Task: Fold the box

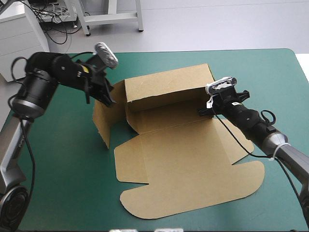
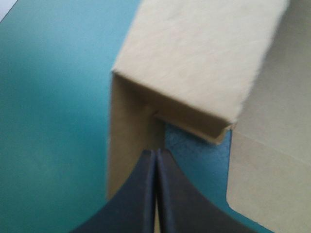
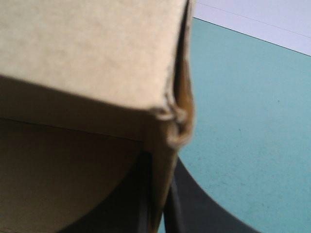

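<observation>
The brown box (image 1: 193, 159) lies mid-table, its broad lid panel flat toward the near edge. Its back wall (image 1: 164, 87) stands raised and its left side wall (image 1: 102, 121) is upright. My left gripper (image 1: 107, 99) is shut and empty above the box at the back left corner; in the left wrist view the black fingers (image 2: 156, 160) show in front of a thin board edge below the folded corner (image 2: 194, 58). At the back wall's right end my right gripper (image 1: 205, 110) is shut on the box; its wrist view shows board (image 3: 87, 58) held between the fingers (image 3: 158, 194).
The teal-green cover (image 1: 58, 183) shows bare to the left of the box and along the near edge. A strip of cover (image 1: 270, 72) also lies between the box and the table's right and far edges.
</observation>
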